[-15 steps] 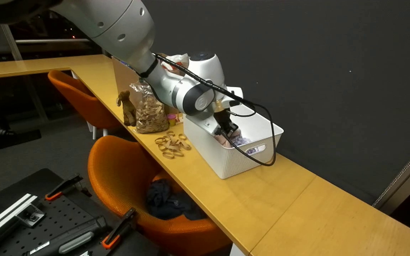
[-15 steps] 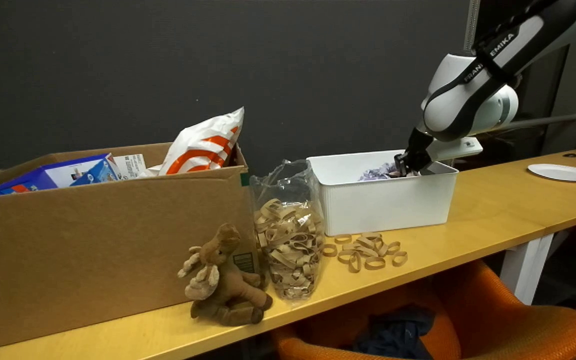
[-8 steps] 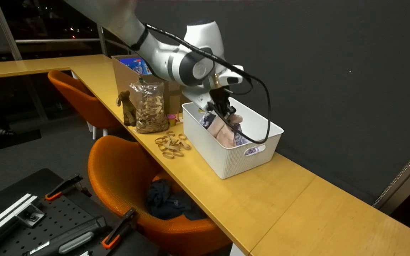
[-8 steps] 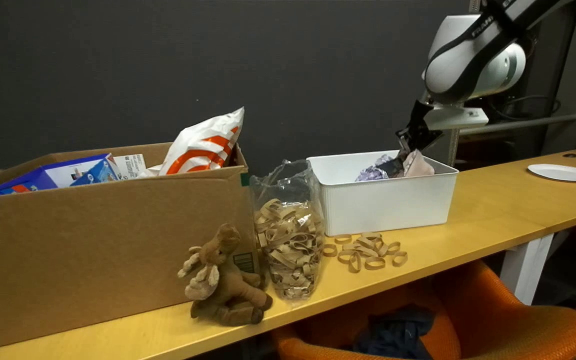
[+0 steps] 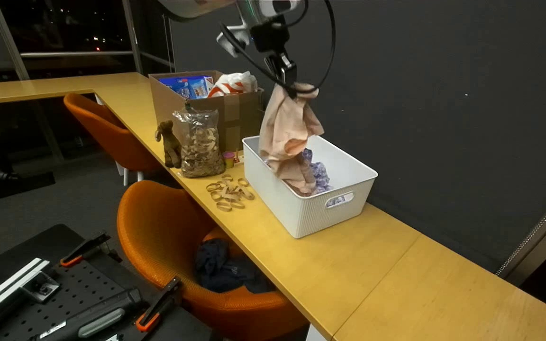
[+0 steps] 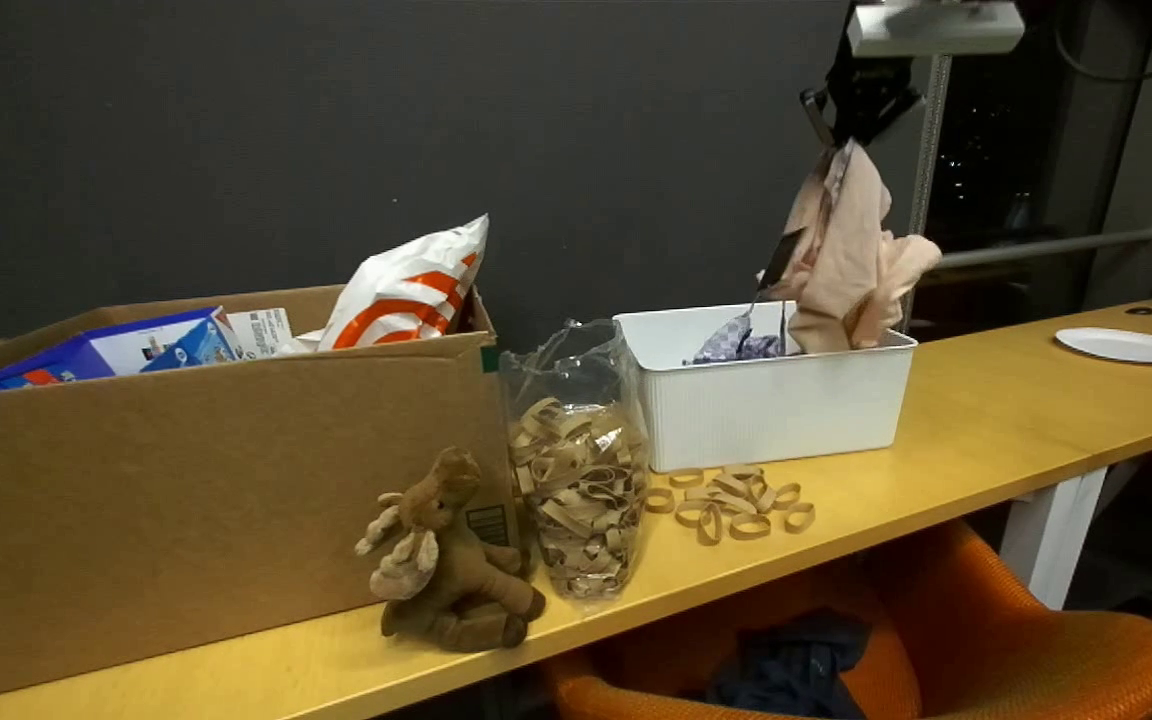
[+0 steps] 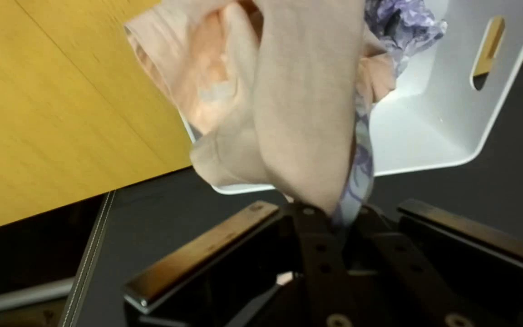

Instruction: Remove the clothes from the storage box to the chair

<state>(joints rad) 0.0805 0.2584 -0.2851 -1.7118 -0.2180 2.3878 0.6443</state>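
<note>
Raised since the earlier frame: gripper (image 7: 338, 213) and pink cloth (image 5: 280, 128), from low over the box (image 5: 273, 189) to the upper middle of an exterior view. Unshifted: box, chair (image 5: 154, 227), navy cloth (image 5: 225, 267) on the seat.

Jaws: closed on the top of the pink cloth, with a purple strip (image 7: 361, 170) pinched alongside in the wrist view; lining or separate piece, cannot tell.

Pink cloth: slung straight below the jaws, long axis near upright, lower end inside the box, below the rim. In an exterior view, dark strip (image 6: 783, 262) just beside, to the left in the frame; attachment unclear.

Purple cloth (image 5: 320, 176): in the box, just right of the pink cloth at the middle of the frame; contact not certain.

Governing relation: chair below and to the left of the jaws in the frame, past the box's left wall, the tan loops (image 5: 225, 187) and the table (image 5: 349, 270) edge.

Step, as judged: extraction, not yet clear of the rim. Call of the next move: more lift first, enough to bring the lower end over the rim, then a carry to the lower left of the frame. Risk, as judged: a snag on the rim, or the purple cloth dragged along. Progress, as judged: at least one piece on the chair, one in the jaws, more left in the box.
</note>
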